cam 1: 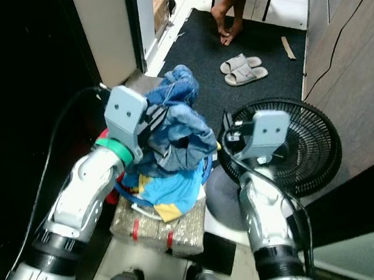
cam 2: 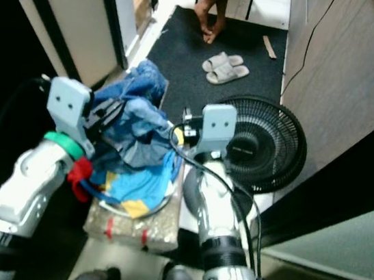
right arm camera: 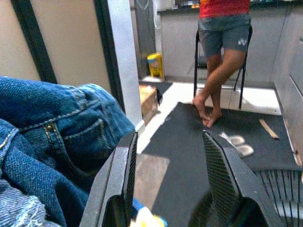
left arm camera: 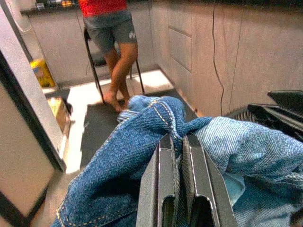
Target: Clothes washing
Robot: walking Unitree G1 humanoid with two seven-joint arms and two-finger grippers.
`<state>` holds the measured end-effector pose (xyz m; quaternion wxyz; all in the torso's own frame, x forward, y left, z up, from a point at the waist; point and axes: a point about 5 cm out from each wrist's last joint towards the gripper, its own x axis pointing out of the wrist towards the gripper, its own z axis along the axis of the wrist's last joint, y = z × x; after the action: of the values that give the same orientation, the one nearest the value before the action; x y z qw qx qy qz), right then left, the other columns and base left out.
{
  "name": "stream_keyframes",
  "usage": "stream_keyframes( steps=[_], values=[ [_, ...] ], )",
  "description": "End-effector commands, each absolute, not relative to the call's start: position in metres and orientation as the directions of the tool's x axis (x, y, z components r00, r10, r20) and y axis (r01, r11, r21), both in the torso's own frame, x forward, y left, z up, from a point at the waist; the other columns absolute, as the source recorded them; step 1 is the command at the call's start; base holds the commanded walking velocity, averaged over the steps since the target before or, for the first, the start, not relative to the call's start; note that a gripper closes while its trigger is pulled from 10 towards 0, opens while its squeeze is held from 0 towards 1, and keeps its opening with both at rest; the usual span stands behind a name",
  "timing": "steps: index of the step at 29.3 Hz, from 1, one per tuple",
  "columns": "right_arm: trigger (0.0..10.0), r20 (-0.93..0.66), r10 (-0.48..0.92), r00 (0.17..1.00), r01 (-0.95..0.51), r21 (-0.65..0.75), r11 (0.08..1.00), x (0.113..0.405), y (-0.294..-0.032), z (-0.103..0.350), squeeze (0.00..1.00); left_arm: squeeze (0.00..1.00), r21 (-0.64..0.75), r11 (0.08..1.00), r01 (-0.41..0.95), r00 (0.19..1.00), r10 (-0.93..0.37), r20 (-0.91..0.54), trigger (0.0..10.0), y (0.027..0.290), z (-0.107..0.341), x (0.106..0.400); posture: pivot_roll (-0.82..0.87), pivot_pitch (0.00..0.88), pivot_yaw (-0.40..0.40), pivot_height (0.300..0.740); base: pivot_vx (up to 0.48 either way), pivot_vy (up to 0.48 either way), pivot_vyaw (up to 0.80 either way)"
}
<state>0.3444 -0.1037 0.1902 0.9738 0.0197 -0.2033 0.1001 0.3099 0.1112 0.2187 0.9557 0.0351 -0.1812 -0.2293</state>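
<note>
A bundle of blue denim jeans (cam 1: 176, 118) is lifted over a pile of laundry, where a light blue and yellow garment (cam 1: 166, 191) lies on top. My left gripper (left arm camera: 182, 142) is shut on a fold of the jeans, its fingers (cam 1: 153, 123) buried in the denim. My right gripper (right arm camera: 168, 139) is open with nothing between its fingers. It hovers just right of the jeans (right arm camera: 52, 123), near the fan. The pile rests on a silvery wrapped block (cam 1: 161, 232).
A black floor fan (cam 1: 303, 150) lies on its base at the right, close to my right arm. A person stands in front of a chair ahead, feet (cam 1: 226, 28) on the dark mat, grey slippers (cam 1: 243, 69) nearby. A door frame (cam 1: 131, 15) stands left, a wall right.
</note>
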Motion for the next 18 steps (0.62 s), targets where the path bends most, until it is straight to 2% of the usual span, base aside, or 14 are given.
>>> stream_keyframes(
  steps=[1, 7, 9, 10, 12, 18],
  values=[
    [10.0, 0.46, 0.169, 0.872, -0.211, 0.042, 0.977, 0.341, -0.102, 0.212, 0.0, 0.0, 0.19, 0.882, 0.432, 0.748, -0.468, 0.472, 10.0, 0.102, 0.259, 0.301, 0.05, 0.111, 0.092, 0.74, 0.0, 0.0, 0.0],
    [10.0, 0.513, 0.158, 0.844, -0.217, 0.058, 0.974, 0.334, -0.102, 0.231, 0.0, 0.0, 0.218, 0.878, 0.427, 0.715, -0.475, 0.513, 10.0, 0.102, 0.279, 0.293, 0.04, 0.094, 0.089, 0.74, 0.0, 0.0, 0.0],
    [10.0, 0.543, 0.153, 0.825, -0.204, 0.034, 0.978, 0.321, -0.106, 0.239, 0.0, 0.0, 0.264, 0.872, 0.412, 0.77, -0.488, 0.41, 10.0, 0.117, 0.258, 0.285, 0.04, 0.082, 0.091, 0.74, 0.0, 0.0, 0.0],
    [10.0, 0.543, 0.153, 0.825, -0.204, 0.034, 0.978, 0.321, -0.106, 0.239, 0.0, 0.0, 0.264, 0.872, 0.412, 0.77, -0.488, 0.41, 10.0, 0.117, 0.258, 0.285, 0.04, 0.082, 0.091, 0.74, 0.0, 0.0, 0.0],
    [10.0, 0.53, 0.158, 0.833, -0.186, -0.001, 0.983, 0.309, -0.116, 0.234, 0.0, 0.0, 0.225, 0.88, 0.418, 0.827, -0.471, 0.306, 10.0, 0.135, 0.234, 0.274, 0.03, 0.077, 0.089, 0.74, 0.0, 0.0, 0.0],
    [10.0, 0.487, 0.173, 0.856, -0.19, -0.014, 0.982, 0.305, -0.122, 0.226, 0.0, 0.0, 0.175, 0.897, 0.406, 0.855, -0.44, 0.273, 10.0, 0.149, 0.233, 0.268, 0.04, 0.07, 0.088, 0.74, 0.0, 0.0, 0.0]
  ],
)
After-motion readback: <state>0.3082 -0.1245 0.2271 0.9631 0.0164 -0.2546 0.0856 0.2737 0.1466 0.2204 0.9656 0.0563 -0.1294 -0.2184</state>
